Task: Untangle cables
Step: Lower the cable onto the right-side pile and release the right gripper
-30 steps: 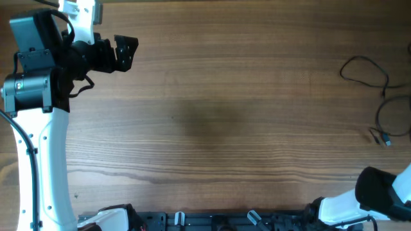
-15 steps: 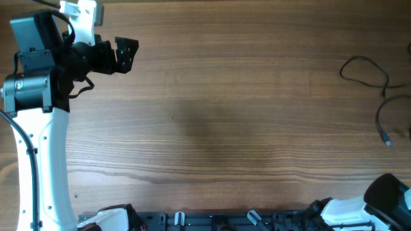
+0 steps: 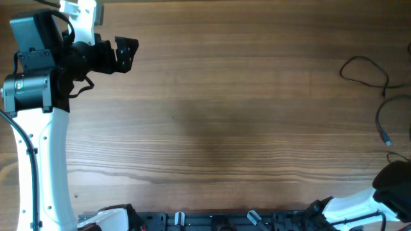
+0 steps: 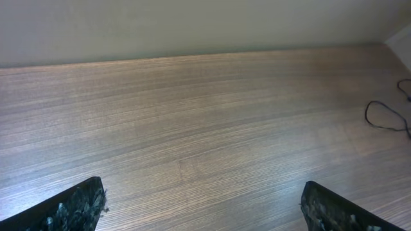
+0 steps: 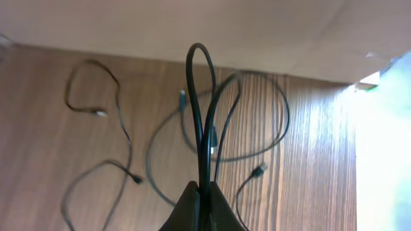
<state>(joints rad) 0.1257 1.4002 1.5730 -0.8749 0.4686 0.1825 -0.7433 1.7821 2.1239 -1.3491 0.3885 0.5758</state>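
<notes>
Two arms, one in play. Right gripper (image 5: pixel 202 190) is clamped tight on a doubled strand of black cord. The pinched loop (image 5: pixel 198 45) sticks straight out past the fingertips, long axis running away from the wrist toward the far table edge.

The rest of the cables (image 3: pixel 379 119) lie flat at the far right edge of the table (image 3: pixel 225 115). Right arm (image 3: pixel 359 205) sits in the near right corner, just beside them. Its gripper is out of the overhead shot.

Left gripper (image 3: pixel 125 52) is parked at the far left corner, jaws wide, nothing between them. The whole table width lies between it and the cords, and its wrist view catches only one loop at the right margin. So the right arm is nearer by a long way. My read: any separating pull runs leftward across the table, away from the heap.

Materials:
- Cords are thin, round, matte black and limp, lying in loose open loops.
- Plug ends (image 5: pixel 260 169) are small.
- Several loops cross each other behind the held strand, and I can't tell which one it belongs to.
- Table is wood-grain, looks smooth, so I'd expect the cords to slide rather than snag.
</notes>
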